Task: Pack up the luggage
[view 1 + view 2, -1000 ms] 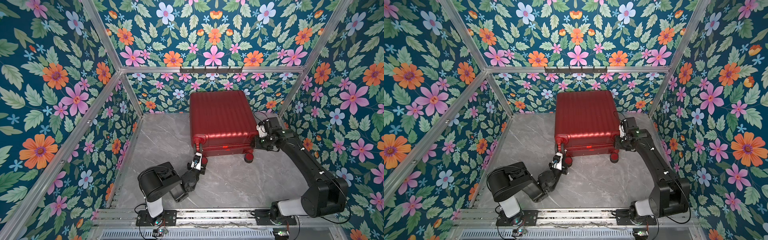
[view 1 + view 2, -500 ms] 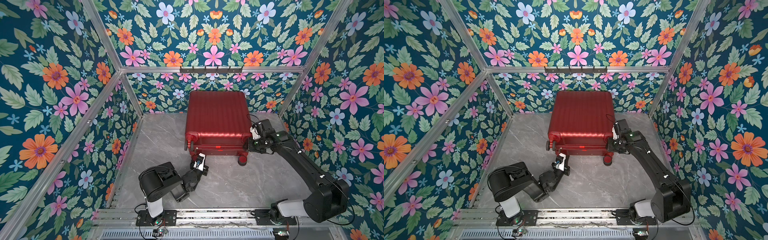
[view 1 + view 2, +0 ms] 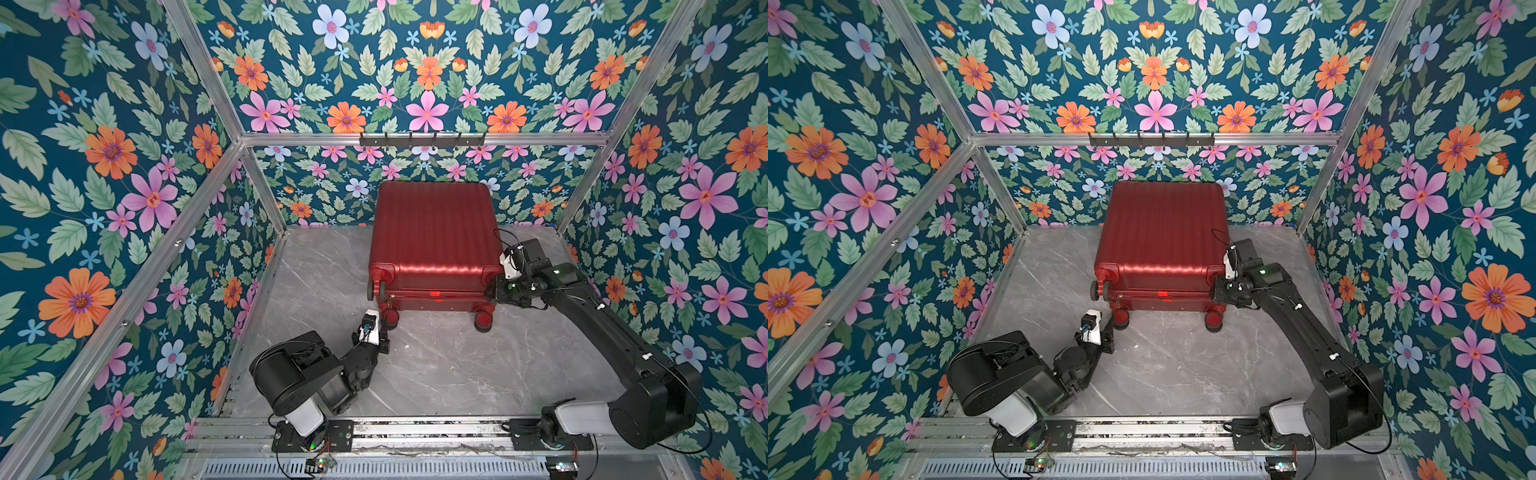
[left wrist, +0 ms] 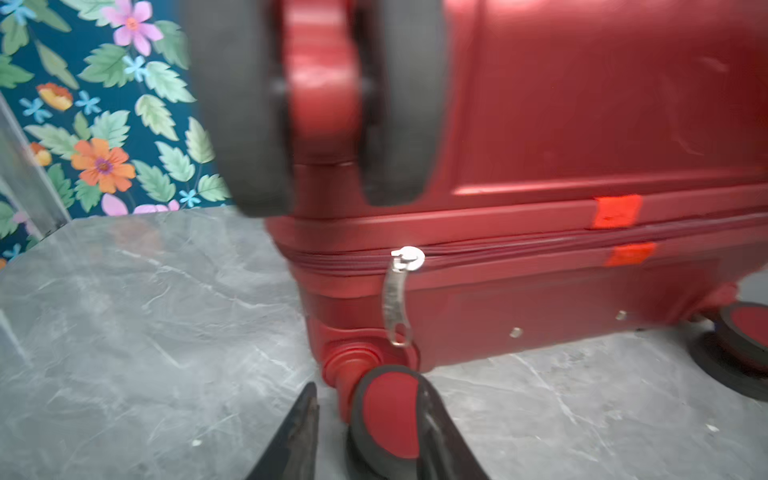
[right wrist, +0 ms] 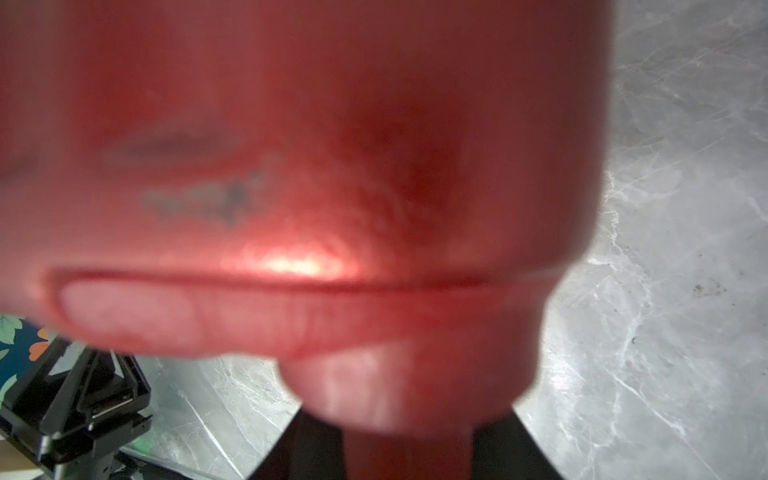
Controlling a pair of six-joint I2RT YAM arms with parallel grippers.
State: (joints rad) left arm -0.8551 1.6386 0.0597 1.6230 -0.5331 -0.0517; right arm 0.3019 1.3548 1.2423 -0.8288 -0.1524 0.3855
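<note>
Left wrist view: left gripper [image 4: 368,392] released, fingers [image 4: 301,432] spread to either side of a caster wheel [image 4: 390,415] at the near-left corner of the luggage [image 4: 582,104]. One finger is clear of the wheel. The other is at its rim, contact not resolvable. Zipper pull [image 4: 397,299] hangs from the closed seam just above that wheel. Two orange-red tape patches [image 4: 615,212] sit either side of the seam further along.

Right wrist view: right gripper [image 5: 405,432] clenched on a red part of the luggage that fills the gap between its fingers. Too blurred to name the part. In both top views this gripper [image 3: 496,286] sits at the near-right corner of the luggage.

The luggage [image 3: 434,237] lies closed, ribbed shell up, on the grey marble table [image 3: 436,374]. Its wheel end faces the arm bases, and its opposite end is at the floral back wall [image 3: 332,199].
</note>
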